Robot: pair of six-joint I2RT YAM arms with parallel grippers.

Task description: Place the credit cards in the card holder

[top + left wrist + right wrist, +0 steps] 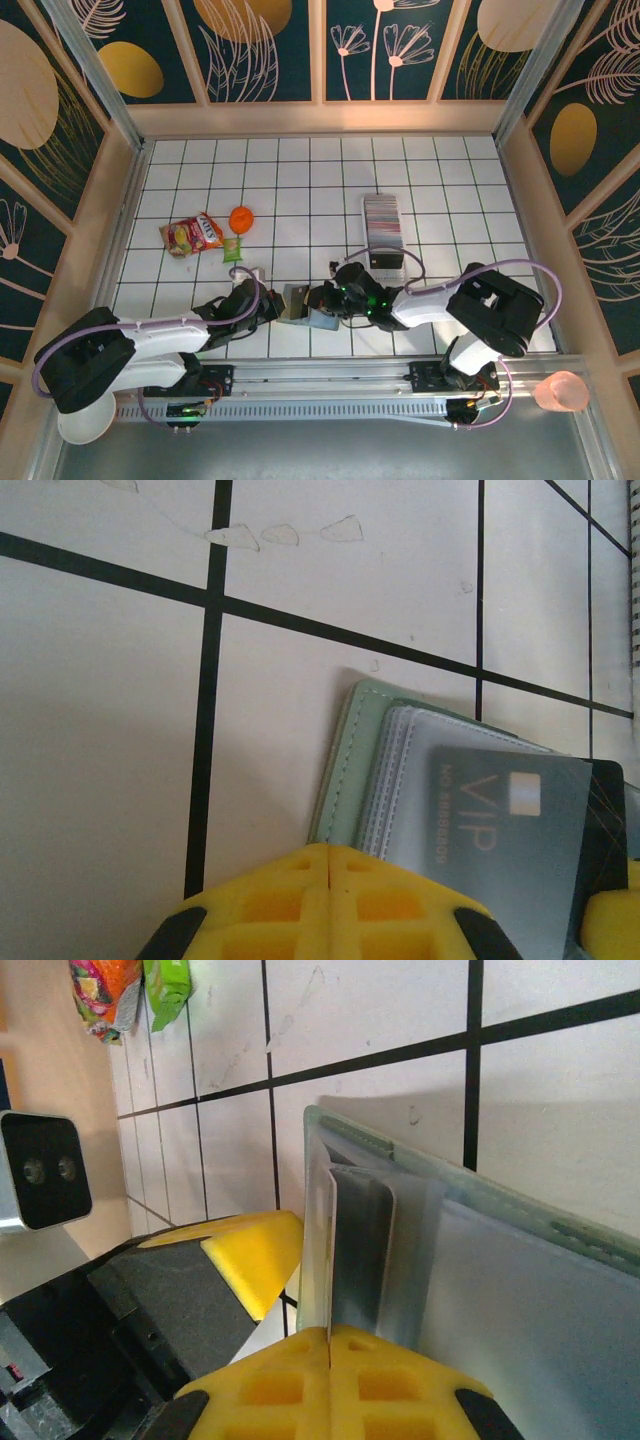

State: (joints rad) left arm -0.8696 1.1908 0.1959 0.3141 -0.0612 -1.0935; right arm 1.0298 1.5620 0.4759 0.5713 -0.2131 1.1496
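On the white tabletop [200, 170] ruled with black grid lines, left of middle: a red and orange snack bag [192, 236] lying flat, with a small green packet [232, 249] just beside its right end and an orange round thing [241, 218] near, slightly farther back. Off the table at the near edge: a white bowl [85, 425] at the left corner, a pink cup [562, 392] at the right. Around it all, dark panels [265, 50] painted with pale flowers and gold ovals.
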